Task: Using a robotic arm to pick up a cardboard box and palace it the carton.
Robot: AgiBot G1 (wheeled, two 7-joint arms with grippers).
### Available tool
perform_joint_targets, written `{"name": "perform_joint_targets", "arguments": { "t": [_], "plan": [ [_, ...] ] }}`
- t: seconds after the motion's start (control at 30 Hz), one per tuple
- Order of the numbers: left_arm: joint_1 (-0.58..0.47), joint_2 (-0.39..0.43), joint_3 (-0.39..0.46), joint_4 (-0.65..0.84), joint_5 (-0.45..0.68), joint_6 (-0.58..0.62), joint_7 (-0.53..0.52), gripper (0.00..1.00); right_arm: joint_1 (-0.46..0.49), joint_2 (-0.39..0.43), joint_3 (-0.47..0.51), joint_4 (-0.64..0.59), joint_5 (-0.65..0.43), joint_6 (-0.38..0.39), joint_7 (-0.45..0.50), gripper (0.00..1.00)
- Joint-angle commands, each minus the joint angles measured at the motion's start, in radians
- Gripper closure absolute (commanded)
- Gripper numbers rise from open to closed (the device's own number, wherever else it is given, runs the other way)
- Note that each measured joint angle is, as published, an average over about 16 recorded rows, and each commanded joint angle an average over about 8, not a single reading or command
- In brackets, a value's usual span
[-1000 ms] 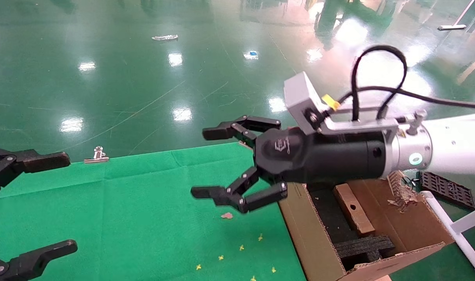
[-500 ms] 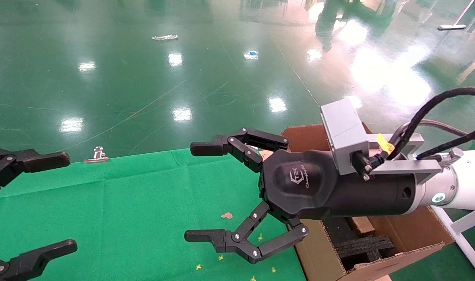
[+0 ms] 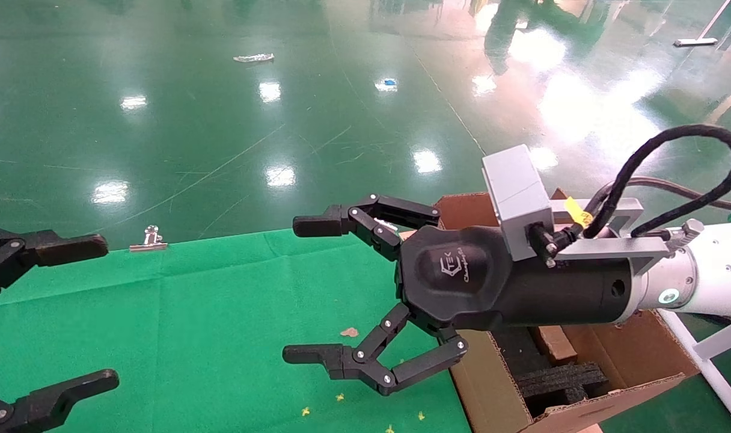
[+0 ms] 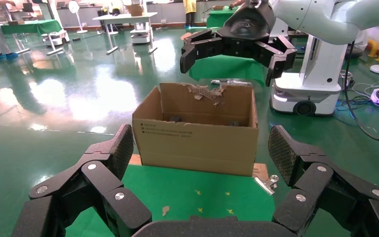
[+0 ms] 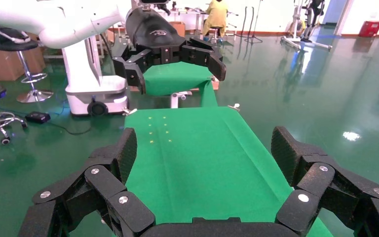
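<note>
Although the task calls for a cardboard box to go into the carton, the head view shows the right gripper of the robotic arm empty, fingers spread wide, hovering above the green cloth just beside the carton's near wall. A slim brown piece, apparently the cardboard box, lies inside the carton against a black foam block; most of it is hidden by the wrist, so this is a judgement only. If so, placement looks complete, and the open, level pose suits a retreat clear of the flaps. The left gripper sits parked at the cloth's left edge, fingers apart and holding nothing. A metal clip pins the cloth's far edge.

In the left wrist view, the left gripper's fingers frame the carton across the cloth; its torn far flap stands raised and its interior is mostly hidden by the near wall. The right gripper hangs open above and beyond it.

In the right wrist view, the right gripper's fingers are open over bare cloth, with nothing between them. The left gripper faces it from the far end, open also.
</note>
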Motion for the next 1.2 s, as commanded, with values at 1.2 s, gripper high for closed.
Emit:
{"name": "perform_joint_targets", "arguments": {
  "t": [1.2],
  "plan": [
    [0.000, 0.000, 0.000, 0.000, 0.000, 0.000, 0.000, 0.00, 0.017, 0.002, -0.016, -0.006, -0.009, 0.005, 0.005, 0.00]
  ]
}}
